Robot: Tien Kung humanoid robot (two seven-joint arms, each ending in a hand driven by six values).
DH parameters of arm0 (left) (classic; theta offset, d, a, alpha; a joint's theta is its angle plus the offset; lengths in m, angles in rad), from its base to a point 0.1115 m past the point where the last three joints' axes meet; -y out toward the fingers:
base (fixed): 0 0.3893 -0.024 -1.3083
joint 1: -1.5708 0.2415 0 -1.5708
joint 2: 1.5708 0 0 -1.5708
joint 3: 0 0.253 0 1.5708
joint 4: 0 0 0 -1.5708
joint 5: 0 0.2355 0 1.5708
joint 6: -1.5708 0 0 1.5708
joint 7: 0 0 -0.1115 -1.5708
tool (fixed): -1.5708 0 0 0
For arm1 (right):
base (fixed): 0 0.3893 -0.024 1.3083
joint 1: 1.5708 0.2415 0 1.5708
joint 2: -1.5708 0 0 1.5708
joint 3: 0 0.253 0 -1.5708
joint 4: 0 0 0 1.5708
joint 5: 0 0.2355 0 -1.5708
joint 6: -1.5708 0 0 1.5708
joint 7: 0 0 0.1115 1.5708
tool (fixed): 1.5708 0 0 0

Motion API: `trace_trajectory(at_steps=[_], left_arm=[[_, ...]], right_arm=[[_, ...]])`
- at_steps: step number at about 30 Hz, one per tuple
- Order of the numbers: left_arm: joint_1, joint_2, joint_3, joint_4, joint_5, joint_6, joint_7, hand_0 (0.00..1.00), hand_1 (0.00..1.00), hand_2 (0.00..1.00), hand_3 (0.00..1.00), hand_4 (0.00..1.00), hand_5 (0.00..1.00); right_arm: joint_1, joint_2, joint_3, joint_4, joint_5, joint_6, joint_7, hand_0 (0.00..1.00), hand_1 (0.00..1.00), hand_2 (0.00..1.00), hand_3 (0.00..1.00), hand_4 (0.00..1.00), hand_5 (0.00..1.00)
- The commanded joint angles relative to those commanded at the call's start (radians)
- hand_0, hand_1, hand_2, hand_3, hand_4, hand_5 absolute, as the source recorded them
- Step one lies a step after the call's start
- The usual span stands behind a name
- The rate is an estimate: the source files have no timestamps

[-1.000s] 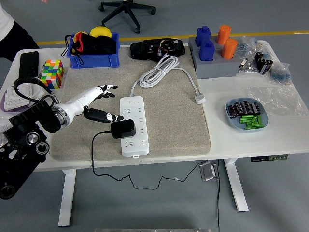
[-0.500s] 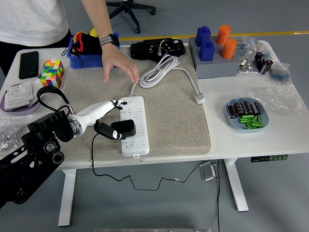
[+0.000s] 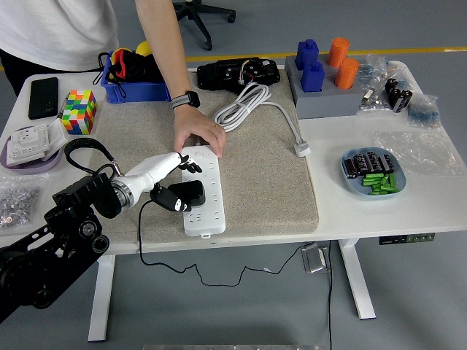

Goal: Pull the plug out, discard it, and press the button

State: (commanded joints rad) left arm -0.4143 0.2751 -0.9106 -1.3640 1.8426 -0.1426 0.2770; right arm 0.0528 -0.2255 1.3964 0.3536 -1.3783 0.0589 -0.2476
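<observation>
One white counter (image 3: pixel 365 208) on grey floor carries a beige mat (image 3: pixel 255 182); the left robot hand (image 3: pixel 164 179) is open around the black plug (image 3: pixel 188 194) in the power strip (image 3: pixel 202 189), a person's hand (image 3: pixel 198 137) pressing the strip's far end; beyond, a blue bin (image 3: pixel 139 89) holds dark items

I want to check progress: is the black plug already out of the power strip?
No, the plug sits in the power strip, with the left hand at it.

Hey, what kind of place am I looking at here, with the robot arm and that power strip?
Likely a robotics lab or test workshop: a height-adjustable white table on a bare grey floor, an office chair behind it, and practice props laid out, such as a power strip and puzzle cube.
</observation>
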Motion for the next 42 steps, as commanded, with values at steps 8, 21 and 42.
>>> trace_trajectory(at_steps=[8, 21, 42], left_arm=[[-0.008, -0.001, 0.016, 0.014, -0.040, 0.018, 0.000, 0.458, 0.410, 0.420, 0.543, 0.804, 0.002], [-0.004, 0.001, 0.021, 0.017, -0.073, 0.059, -0.023, 0.520, 0.317, 0.328, 0.500, 0.713, 0.002], [-0.027, 0.003, -0.129, 0.095, -0.038, 0.071, -0.013, 0.508, 0.297, 0.314, 0.476, 0.705, 0.002]], right_arm=[[0.002, -0.003, -0.004, -0.001, 0.001, 0.000, 0.000, 0.749, 0.701, 0.711, 0.723, 0.782, 0.632], [-0.001, -0.006, -0.011, 0.000, 0.002, 0.000, 0.000, 0.749, 0.701, 0.711, 0.723, 0.783, 0.634], [-0.003, 0.002, 0.000, -0.001, 0.000, 0.000, 0.000, 0.749, 0.701, 0.711, 0.724, 0.782, 0.633]])
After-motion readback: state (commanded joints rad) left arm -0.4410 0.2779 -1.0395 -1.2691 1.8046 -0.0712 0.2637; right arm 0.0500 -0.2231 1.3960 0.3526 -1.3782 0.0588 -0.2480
